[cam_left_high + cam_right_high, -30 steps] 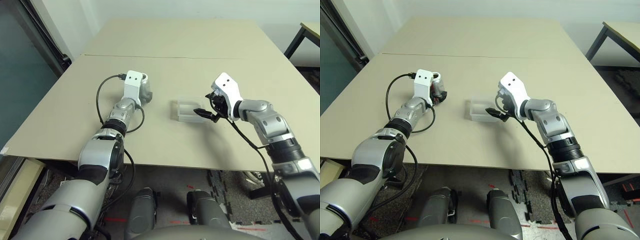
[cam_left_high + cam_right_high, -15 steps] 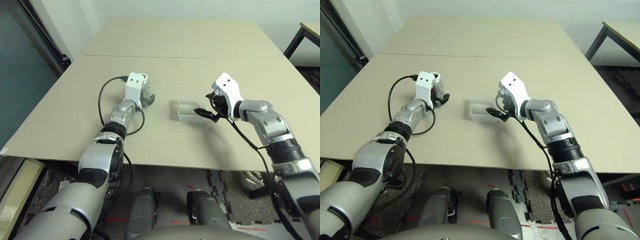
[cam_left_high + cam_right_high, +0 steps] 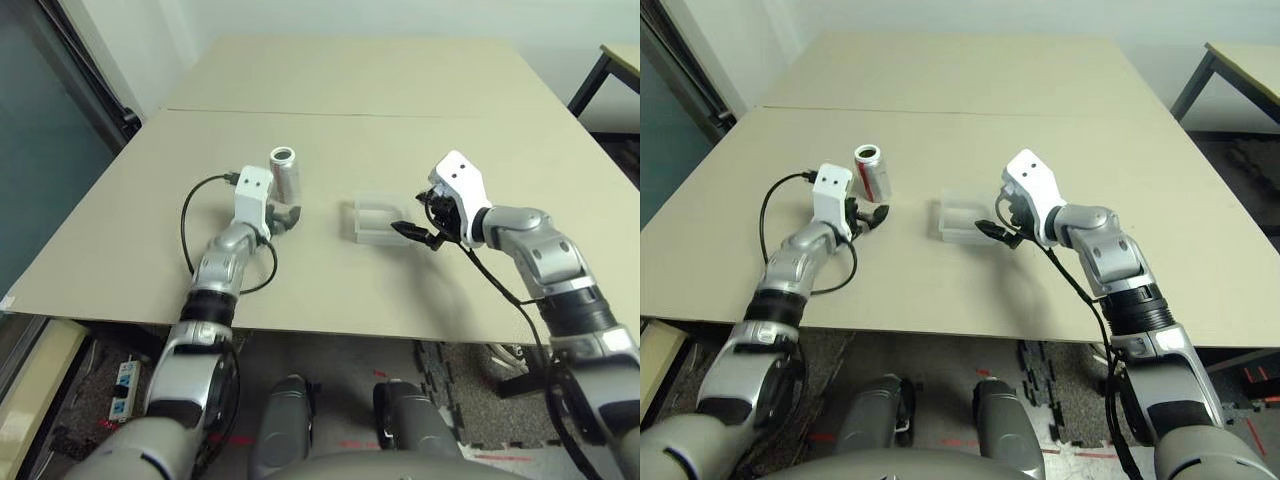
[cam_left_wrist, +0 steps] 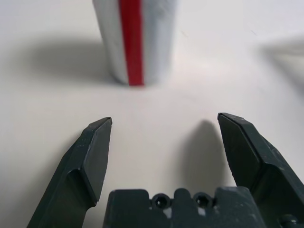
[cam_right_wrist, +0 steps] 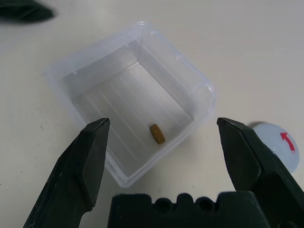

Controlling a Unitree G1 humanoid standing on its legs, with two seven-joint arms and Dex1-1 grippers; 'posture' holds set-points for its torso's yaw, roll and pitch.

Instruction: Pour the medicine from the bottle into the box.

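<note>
Counting one bottle [image 3: 285, 175], one box [image 3: 376, 218], one cap [image 5: 280, 146], one tablet [image 5: 157, 133] and two grippers on one tan table [image 3: 400, 110].

Standing upright left of centre in the head views, the bottle, mouth open, cap off. Showing a red stripe down its side in the left wrist view, with the upper part cut off by the frame's top edge. Sitting just beyond the left gripper [image 4: 166, 142], not touching it; fingers spread wide, holding nothing.

Lying at centre of the head views, the box, clear and shallow, well apart from the bottle. Hovering at its right side, the right gripper [image 5: 164, 156], fingers wide apart and empty, one on either side of the box's near corner in the right wrist view.

Revealing in the right wrist view what the head views are not making plain: a single small brownish tablet resting on the ribbed floor of the box, and a pale round cap with a red arrow mark lying on the table just beside the box, partly hidden behind one of the gripper's fingers.

Trailing from each wrist, a black cable [image 3: 190, 215].
</note>
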